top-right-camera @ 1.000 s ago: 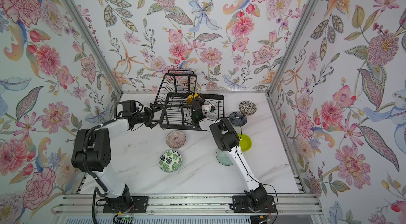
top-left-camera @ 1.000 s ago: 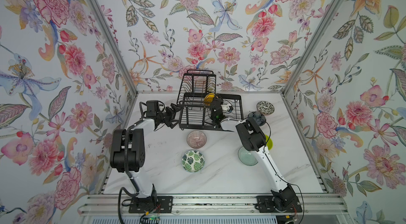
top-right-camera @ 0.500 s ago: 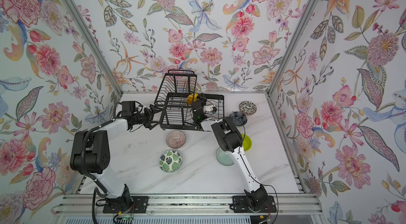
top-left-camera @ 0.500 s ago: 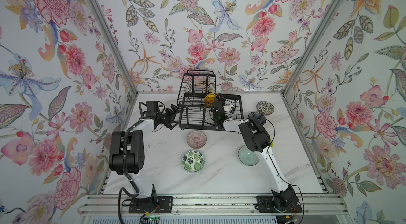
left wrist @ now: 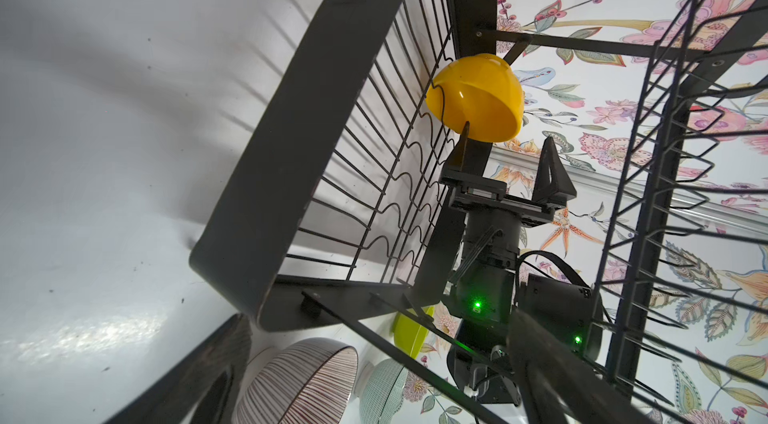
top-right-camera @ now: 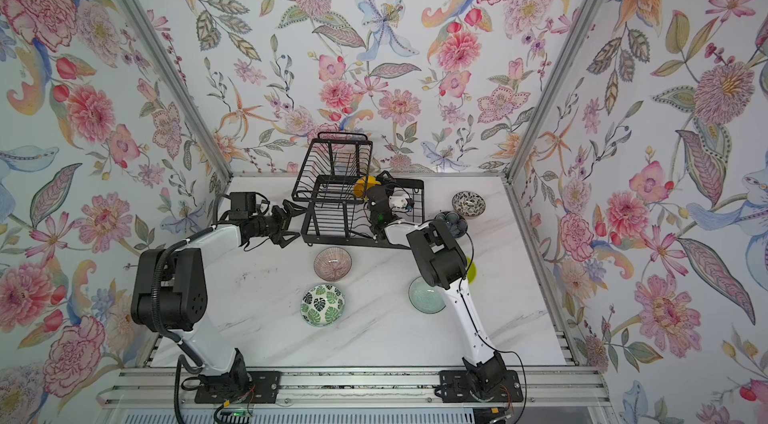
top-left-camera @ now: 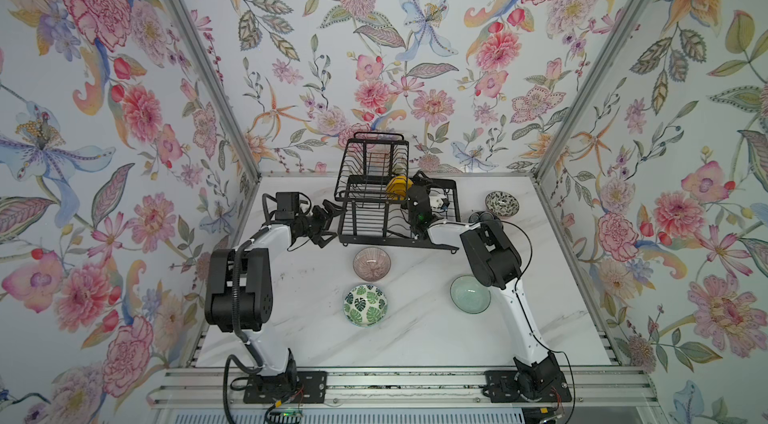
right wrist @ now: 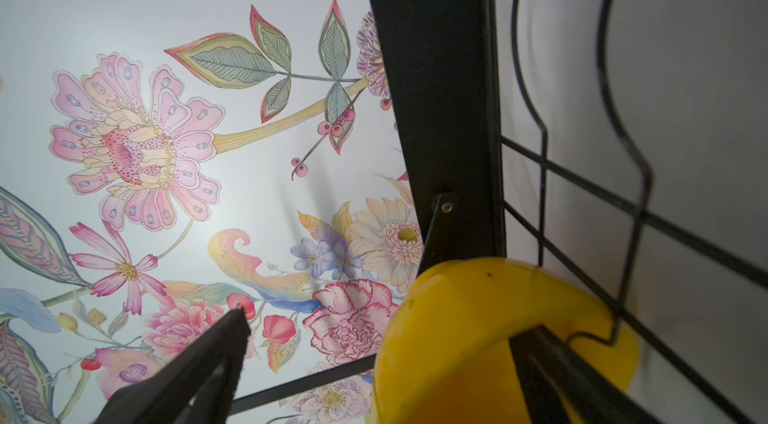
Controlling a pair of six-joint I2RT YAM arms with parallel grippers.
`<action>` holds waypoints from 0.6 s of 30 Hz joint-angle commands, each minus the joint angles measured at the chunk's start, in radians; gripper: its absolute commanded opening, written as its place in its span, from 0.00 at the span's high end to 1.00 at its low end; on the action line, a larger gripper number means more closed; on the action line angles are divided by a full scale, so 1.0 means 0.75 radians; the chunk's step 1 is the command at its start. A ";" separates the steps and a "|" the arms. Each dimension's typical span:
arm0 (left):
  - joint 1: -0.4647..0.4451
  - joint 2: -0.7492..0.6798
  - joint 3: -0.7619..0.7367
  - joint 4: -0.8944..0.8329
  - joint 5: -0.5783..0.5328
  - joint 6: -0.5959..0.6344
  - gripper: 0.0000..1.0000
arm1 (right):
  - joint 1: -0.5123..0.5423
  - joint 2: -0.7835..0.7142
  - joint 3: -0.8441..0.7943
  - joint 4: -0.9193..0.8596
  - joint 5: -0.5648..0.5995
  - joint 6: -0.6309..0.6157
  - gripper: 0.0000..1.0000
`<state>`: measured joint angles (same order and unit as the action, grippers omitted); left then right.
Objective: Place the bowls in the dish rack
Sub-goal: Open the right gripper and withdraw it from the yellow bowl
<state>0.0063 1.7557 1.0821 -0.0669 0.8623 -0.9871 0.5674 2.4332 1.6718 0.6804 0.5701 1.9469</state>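
The black wire dish rack (top-left-camera: 376, 230) stands at the back of the table. A yellow bowl (top-left-camera: 398, 186) leans on edge in its lower tray, also seen in the left wrist view (left wrist: 478, 97). My right gripper (top-left-camera: 410, 190) (right wrist: 380, 324) is open at that bowl, with one finger (right wrist: 548, 363) inside the rim and the other (right wrist: 224, 343) well clear. My left gripper (top-left-camera: 332, 221) (left wrist: 378, 318) is open at the rack's left end. On the table lie the ribbed pink bowl (top-left-camera: 371, 263), leaf bowl (top-left-camera: 365, 304), aqua bowl (top-left-camera: 470, 294), patterned bowl (top-left-camera: 502, 204), dark blue bowl (top-right-camera: 454, 221) and lime bowl (top-right-camera: 471, 270).
The raised basket (top-left-camera: 376, 160) sits over the rack's left half, close to the back wall. Flowered walls close in the white marble table (top-left-camera: 415, 339) on three sides. My right arm's elbow (top-left-camera: 492, 253) hangs over the lime bowl.
My right gripper has opened and let go of the yellow bowl, which stays in the rack. Its elbow has swung to the right. The left arm has moved only slightly.
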 commanded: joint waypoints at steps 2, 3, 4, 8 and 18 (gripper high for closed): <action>0.005 -0.044 0.005 -0.047 -0.025 0.039 0.01 | -0.014 -0.080 -0.039 -0.089 -0.052 0.084 0.01; 0.004 -0.044 0.004 -0.049 -0.028 0.041 0.01 | -0.011 -0.086 -0.046 -0.094 -0.062 0.090 0.01; 0.006 -0.047 0.003 -0.052 -0.030 0.043 0.01 | -0.010 -0.095 -0.056 -0.103 -0.073 0.106 0.01; 0.011 -0.062 0.003 -0.079 -0.048 0.069 0.01 | -0.006 -0.107 -0.095 -0.099 -0.133 0.183 0.01; 0.014 -0.087 -0.016 -0.118 -0.076 0.097 0.01 | -0.012 -0.186 -0.207 -0.038 -0.240 0.207 0.01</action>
<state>0.0067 1.7275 1.0821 -0.1238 0.8253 -0.9417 0.5655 2.3577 1.5475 0.6472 0.4282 2.0811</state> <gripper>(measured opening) 0.989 0.989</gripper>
